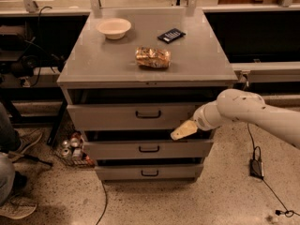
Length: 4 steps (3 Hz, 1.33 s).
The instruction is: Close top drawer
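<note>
Grey cabinet (197, 60), top drawer (105, 116) ajar, end effector (182, 131) lower right

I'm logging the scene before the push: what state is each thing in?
top drawer: pulled out partway, gap above its front.
gripper: at the top drawer's lower right corner.
bowl: upright on the cabinet top.
snack bag: lying flat on the cabinet top.
black device: lying flat behind the bag.
middle drawer: cannot tell whether fully shut.
bottom drawer: likewise unclear.
</note>
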{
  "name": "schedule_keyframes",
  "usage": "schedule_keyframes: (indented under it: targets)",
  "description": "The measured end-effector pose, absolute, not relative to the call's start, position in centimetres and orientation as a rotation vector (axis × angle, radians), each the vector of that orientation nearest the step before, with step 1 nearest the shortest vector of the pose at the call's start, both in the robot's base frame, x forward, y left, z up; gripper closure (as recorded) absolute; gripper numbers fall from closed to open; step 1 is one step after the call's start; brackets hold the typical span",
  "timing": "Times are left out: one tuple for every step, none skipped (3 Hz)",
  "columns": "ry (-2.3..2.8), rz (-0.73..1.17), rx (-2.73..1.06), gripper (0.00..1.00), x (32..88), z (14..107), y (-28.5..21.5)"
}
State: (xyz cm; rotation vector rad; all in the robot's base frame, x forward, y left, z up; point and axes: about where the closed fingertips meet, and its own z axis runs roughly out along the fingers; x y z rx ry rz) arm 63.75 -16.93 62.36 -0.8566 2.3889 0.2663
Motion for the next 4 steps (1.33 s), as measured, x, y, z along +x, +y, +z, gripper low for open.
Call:
schedule_keyframes:
  targets:
    - [2.389, 0.266, -0.856, 0.16, 63.5, 62.4, -16.9]
    - [2.389, 0.266, -0.856, 0.39, 63.4, 62.4, -16.9]
    - [2.369, 0.182, -0.762, 0.63, 62.2, 64.5, -19.2]
    - [2.296, 0.019, -0.609, 0.86, 59.4, 69.7, -23.4]
